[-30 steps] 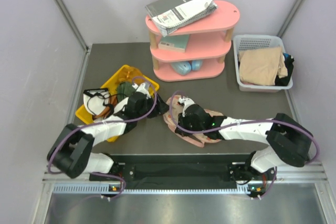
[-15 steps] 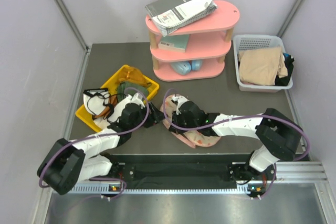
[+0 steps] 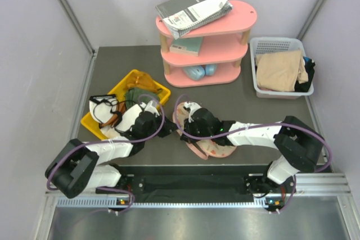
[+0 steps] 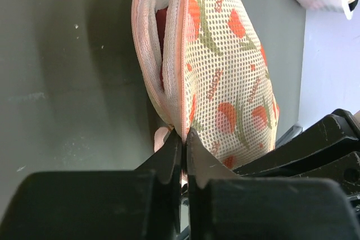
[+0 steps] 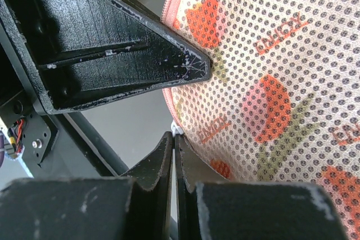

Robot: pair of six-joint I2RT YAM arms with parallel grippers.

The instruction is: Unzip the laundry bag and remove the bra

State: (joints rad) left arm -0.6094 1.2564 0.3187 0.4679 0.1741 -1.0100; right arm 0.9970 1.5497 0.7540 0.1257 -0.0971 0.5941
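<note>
**Containers.** A yellow bin (image 3: 89, 122) stands at the left edge of the tabletop (image 3: 124, 60). It holds an olive-green cloth (image 3: 134, 95) and a tangle of black and orange items. A white basket (image 3: 281, 93) sits in the far right corner and holds a beige cloth (image 3: 279, 70) lying over a dark item. A pink shelf (image 3: 239, 18) at the far edge carries books on its top and middle tiers.

**Task items.** The laundry bag (image 3: 207, 141) lies near the middle of the near edge. Its zip is partly open. The bra (image 4: 159, 32) shows as a dark red strip inside the gap.

**Grippers.** The left gripper (image 4: 183, 139) is clamped on the bag's pink-trimmed edge. The right gripper (image 5: 173, 139) has its fingers pressed together, with the tips against the bag's rim. Whether it pinches anything cannot be told.

**Change.** One second earlier, the left gripper was spread and sat closer to the yellow bin. It has since moved toward the near edge and closed.
</note>
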